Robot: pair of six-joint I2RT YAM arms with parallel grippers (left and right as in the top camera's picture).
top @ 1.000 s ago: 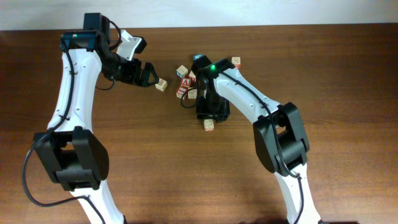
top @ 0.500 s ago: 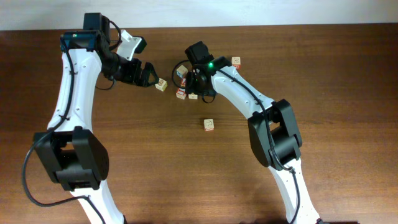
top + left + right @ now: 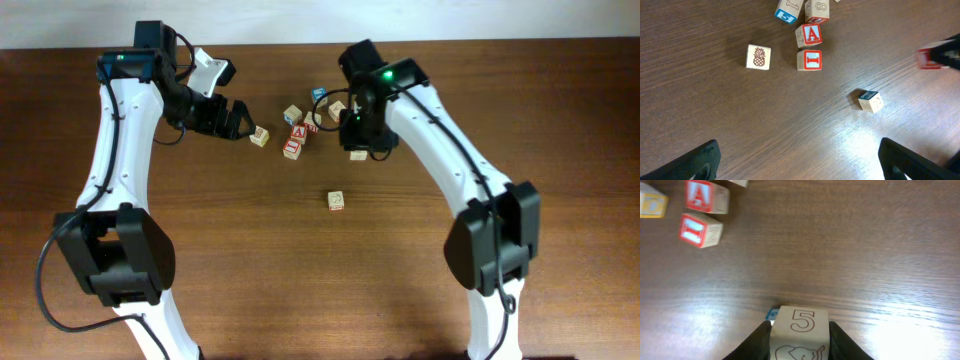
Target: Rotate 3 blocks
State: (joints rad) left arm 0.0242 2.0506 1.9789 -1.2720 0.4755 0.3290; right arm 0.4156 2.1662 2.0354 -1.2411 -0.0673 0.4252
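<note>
Toward the bench's (image 3: 560, 120) far edge, overhead, my right gripper (image 3: 357, 145) stands over the 5 block (image 3: 358, 154), just right of the cluster. Half a second ago it was above the cluster itself. My left gripper (image 3: 236, 120) hasn't moved.

Left wrist: fingers (image 3: 700, 160) spread wide, released, with the "A" cube (image 3: 809, 34) ahead.

Right wrist: pads (image 3: 760, 340) clamp the 5 block (image 3: 800, 330) by opposite flat sides. I judge it light, rigid wood with slick faces, best gripped squarely at mid-face.

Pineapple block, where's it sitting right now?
Left wrist view, upper left: the pineapple block lies apart from and left of the red I block. Overhead, it sits just off the left gripper.
</note>
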